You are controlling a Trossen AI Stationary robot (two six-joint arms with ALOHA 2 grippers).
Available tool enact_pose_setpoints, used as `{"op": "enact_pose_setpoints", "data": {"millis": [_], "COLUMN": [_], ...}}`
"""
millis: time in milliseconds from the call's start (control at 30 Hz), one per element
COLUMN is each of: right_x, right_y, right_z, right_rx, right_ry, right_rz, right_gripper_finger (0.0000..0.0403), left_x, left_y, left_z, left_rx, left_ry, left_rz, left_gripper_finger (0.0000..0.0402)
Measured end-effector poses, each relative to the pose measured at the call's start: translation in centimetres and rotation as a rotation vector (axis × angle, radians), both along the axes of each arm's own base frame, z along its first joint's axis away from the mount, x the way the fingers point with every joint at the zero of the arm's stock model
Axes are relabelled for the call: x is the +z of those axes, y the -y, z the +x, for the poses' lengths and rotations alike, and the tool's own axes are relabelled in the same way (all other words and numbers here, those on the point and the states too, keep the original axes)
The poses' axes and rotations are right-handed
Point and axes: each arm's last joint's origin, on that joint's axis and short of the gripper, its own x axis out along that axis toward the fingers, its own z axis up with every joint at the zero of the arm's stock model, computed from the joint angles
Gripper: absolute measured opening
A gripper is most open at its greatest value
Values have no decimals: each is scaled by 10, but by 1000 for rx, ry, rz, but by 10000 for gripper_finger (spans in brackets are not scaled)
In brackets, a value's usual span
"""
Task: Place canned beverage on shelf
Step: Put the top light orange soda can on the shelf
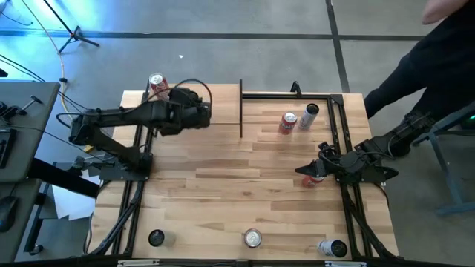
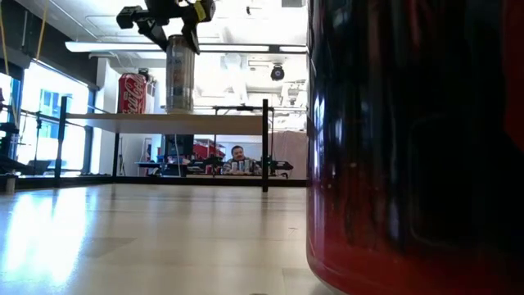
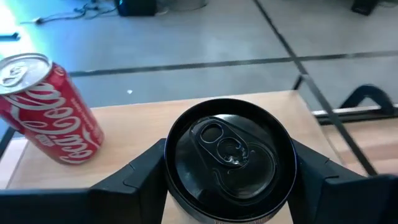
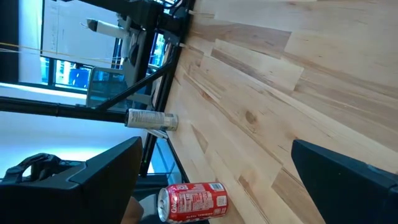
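A tall canned beverage with a dark top is between the fingers of my left gripper, which is shut on it over the shelf. In the low view the can is upright with its bottom at the shelf board; I cannot tell whether it rests there. A red cola can stands on the same board beside it. My right gripper waits open near the table's right edge, with nothing between its fingers. My left gripper pinches the can between its two fingers on two opposite sides just below the top rim. In the low view the fingers come slanting down from above onto the can's upper end. The can stays upright below them.
A red can and a silver can stand inside the black frame at the far right. Three more cans stand along the near edge, one filling the low view's right. A person stands beyond the right corner.
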Motion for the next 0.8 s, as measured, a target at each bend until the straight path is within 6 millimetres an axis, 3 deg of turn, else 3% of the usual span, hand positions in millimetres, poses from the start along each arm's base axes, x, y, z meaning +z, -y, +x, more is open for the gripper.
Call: {"op": "enact_pose_setpoints", "data": {"millis": [800], "right_x": [0], "right_y": [0], "right_z": [0], "right_rx": [0], "right_ry": [0], "right_rz": [0], "right_gripper_finger": [400], "left_x": [9], "left_y": [-66], "left_z": [-20], "left_rx": [153], "left_ry": [-17], "left_rz": [-6], "left_gripper_finger": [212]}}
